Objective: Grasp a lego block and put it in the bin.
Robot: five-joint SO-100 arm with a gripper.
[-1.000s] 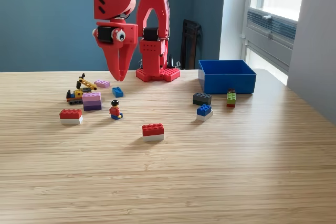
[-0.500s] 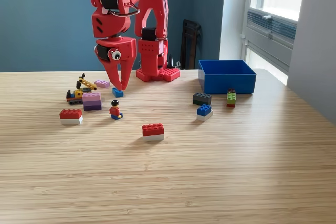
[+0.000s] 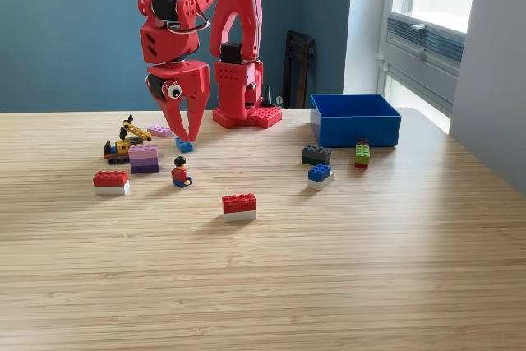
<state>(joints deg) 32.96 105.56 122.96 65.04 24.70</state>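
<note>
Exterior view: I see my red arm reaching down over the wooden table (image 3: 345,285) from its base at the back.
Gripper: my gripper (image 3: 186,131) points down with its jaws shut, nothing between them, tips right above the small blue brick (image 3: 184,145); I cannot tell if they touch it.
Bin: the blue bin (image 3: 355,119) stands at the exterior view's right, near the table's back edge, well apart from the gripper.
Beside the bin: a dark grey brick (image 3: 316,154), a blue-and-white brick (image 3: 320,175) and a green-and-red stack (image 3: 362,153) lie just in front of it.
Left cluster: a pink plate (image 3: 159,131), a purple block (image 3: 144,158), a red-and-white brick (image 3: 111,182) and a minifigure (image 3: 180,173).
Centre: another red-and-white brick (image 3: 239,206) lies alone.
</note>
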